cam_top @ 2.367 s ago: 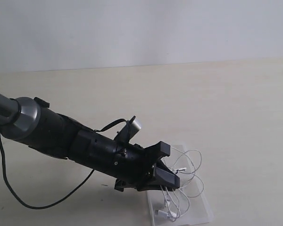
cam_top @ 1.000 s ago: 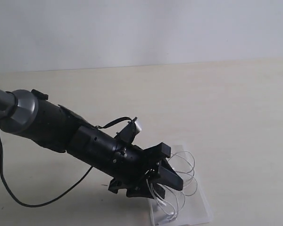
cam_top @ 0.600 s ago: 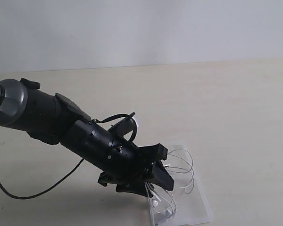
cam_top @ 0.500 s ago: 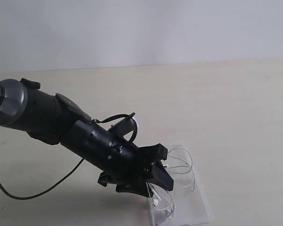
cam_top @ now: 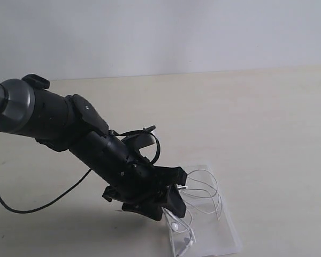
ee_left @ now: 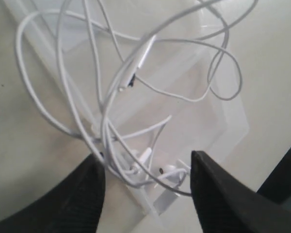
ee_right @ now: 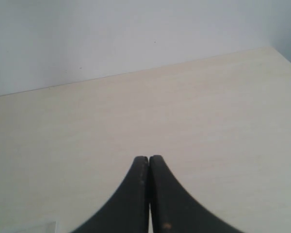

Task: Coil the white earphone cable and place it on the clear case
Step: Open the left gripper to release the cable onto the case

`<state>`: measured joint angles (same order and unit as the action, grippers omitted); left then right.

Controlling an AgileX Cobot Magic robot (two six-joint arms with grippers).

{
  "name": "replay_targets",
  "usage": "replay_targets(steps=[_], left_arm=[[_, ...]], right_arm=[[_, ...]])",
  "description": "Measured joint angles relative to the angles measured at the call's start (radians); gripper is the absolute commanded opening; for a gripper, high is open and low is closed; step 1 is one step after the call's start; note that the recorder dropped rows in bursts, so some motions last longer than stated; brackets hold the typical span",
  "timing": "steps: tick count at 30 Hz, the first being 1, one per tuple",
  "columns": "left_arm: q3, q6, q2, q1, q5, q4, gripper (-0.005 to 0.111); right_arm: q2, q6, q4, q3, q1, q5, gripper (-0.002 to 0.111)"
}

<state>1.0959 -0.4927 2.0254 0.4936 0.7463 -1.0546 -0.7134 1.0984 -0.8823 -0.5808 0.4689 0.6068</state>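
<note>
The white earphone cable (cam_top: 202,195) lies in loose loops on the clear case (cam_top: 228,239) near the table's front edge. My left gripper (cam_top: 174,202) is low over the case's left side and stands open. In the left wrist view the cable (ee_left: 105,127) spreads over the clear case (ee_left: 218,116), with its inline remote (ee_left: 145,51) farther out and both earbuds (ee_left: 141,159) lying between the fingertips of my left gripper (ee_left: 145,160). One strand touches a finger (ee_left: 82,194). My right gripper (ee_right: 149,159) is shut with nothing in it and hangs above bare table; the exterior view does not show it.
The pale wooden table (cam_top: 257,118) runs back to a white wall. A black cable (cam_top: 37,206) from the left arm trails over the table at the left. A corner of the clear case (ee_right: 34,227) shows faintly in the right wrist view.
The left arm has tilted steeper and its gripper has slid slightly left and down. Part of the cable still hangs at the fingers, and the loops on the case's right side lie much as before.
</note>
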Motion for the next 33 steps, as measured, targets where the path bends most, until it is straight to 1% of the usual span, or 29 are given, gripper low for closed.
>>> replay_targets(steps=[10,17,19,23,33], left_arm=[[0.000,0.002,0.000,0.000,0.030,0.010,0.052],[0.000,0.002,-0.007,0.000,0.051,0.074,0.053],[0.000,0.002,-0.022,0.000,0.055,0.081,0.053],[0.000,-0.021,-0.059,0.000,0.055,0.084,0.059],[0.000,-0.046,-0.145,0.000,0.055,0.084,0.058]], right_arm=[[0.000,0.000,0.000,0.000,0.000,0.000,0.000],[0.000,0.000,0.000,0.000,0.000,0.000,0.000],[0.000,0.000,0.000,0.000,0.000,0.000,0.000],[0.000,0.000,0.000,0.000,0.000,0.000,0.000],[0.000,0.000,0.000,0.000,0.000,0.000,0.000]])
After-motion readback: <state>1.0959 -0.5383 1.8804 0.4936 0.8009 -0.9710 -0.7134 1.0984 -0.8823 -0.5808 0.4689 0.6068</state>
